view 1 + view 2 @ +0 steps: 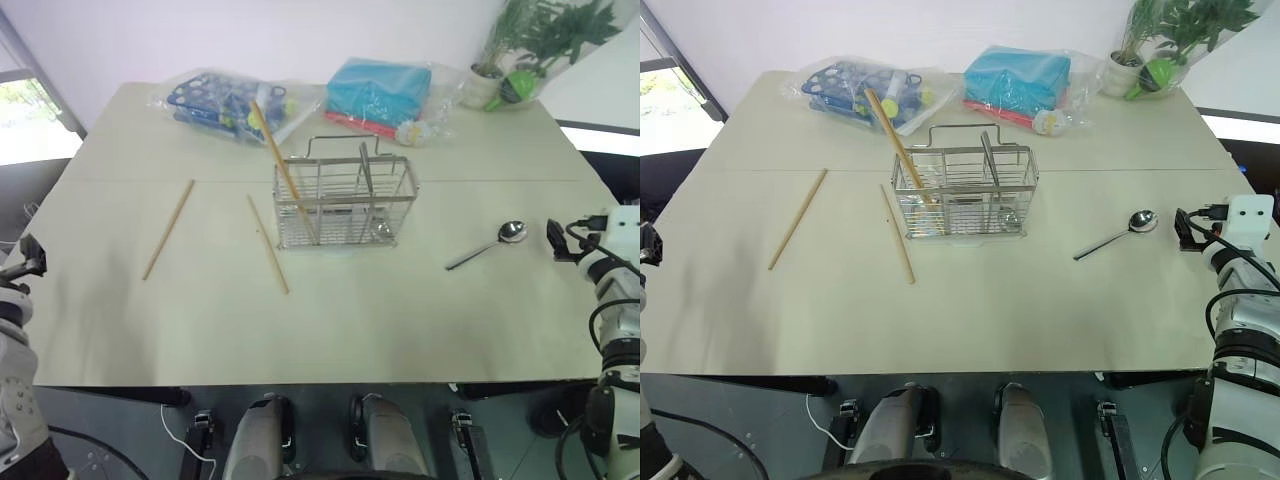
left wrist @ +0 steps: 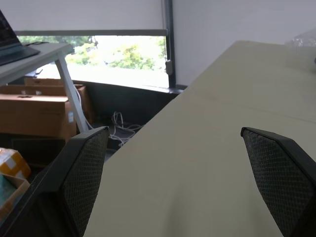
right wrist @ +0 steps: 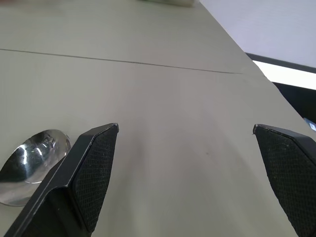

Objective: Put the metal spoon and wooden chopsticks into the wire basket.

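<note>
My right gripper (image 3: 185, 173) hangs spread wide and empty at the table's (image 1: 330, 330) right edge, with the metal spoon (image 1: 488, 243) lying just beside it, bowl toward the gripper, untouched. My left gripper (image 2: 187, 182) is likewise spread wide and empty over the table's left edge. Farther in, 2 wooden chopsticks (image 1: 168, 228) lie flat left of the wire basket (image 1: 345, 203), which stands mid-table with 1 chopstick (image 1: 282, 170) leaning inside it.
</note>
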{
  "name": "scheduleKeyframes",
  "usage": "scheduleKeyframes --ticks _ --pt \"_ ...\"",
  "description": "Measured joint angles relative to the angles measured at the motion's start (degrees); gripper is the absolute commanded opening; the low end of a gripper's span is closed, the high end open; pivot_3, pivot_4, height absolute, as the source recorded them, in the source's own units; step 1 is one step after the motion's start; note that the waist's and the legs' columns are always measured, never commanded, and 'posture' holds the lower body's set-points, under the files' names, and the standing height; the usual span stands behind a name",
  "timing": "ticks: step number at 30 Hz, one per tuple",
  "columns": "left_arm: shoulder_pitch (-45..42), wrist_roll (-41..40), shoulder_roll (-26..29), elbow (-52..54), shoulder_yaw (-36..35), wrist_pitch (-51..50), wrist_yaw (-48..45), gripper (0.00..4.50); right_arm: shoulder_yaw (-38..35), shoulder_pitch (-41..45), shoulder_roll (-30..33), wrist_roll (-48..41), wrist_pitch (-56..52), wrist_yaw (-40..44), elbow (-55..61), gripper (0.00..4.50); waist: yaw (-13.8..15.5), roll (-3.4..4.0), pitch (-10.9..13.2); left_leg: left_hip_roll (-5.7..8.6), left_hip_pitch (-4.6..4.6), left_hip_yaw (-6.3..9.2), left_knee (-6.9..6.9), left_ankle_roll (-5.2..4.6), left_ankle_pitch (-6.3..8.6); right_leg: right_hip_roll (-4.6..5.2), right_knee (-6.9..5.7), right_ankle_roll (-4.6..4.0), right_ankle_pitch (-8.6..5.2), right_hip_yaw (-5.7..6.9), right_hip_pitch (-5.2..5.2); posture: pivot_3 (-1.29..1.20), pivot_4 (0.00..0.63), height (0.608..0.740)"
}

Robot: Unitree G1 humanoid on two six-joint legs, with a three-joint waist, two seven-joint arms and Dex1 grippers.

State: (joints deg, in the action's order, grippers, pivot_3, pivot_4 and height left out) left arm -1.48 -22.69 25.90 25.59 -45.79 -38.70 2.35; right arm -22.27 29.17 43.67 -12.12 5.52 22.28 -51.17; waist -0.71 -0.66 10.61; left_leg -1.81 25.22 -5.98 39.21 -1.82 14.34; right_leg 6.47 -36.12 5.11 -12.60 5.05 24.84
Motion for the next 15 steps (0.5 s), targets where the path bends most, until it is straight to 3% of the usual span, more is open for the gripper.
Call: scheduleKeyframes --ticks 15 --pt "-0.5 -0.6 0.2 -0.1 1.8 -0.1 -1.5 4.48 -0.1 -0.2 0.0 0.0 0.5 0.0 0.0 4.50 0.0 0.00 0.0 0.00 0.00 0.00 0.00 0.03 -0.02 0.00 0.00 0.04 0.02 0.00 0.00 0.00 0.150 0.715"
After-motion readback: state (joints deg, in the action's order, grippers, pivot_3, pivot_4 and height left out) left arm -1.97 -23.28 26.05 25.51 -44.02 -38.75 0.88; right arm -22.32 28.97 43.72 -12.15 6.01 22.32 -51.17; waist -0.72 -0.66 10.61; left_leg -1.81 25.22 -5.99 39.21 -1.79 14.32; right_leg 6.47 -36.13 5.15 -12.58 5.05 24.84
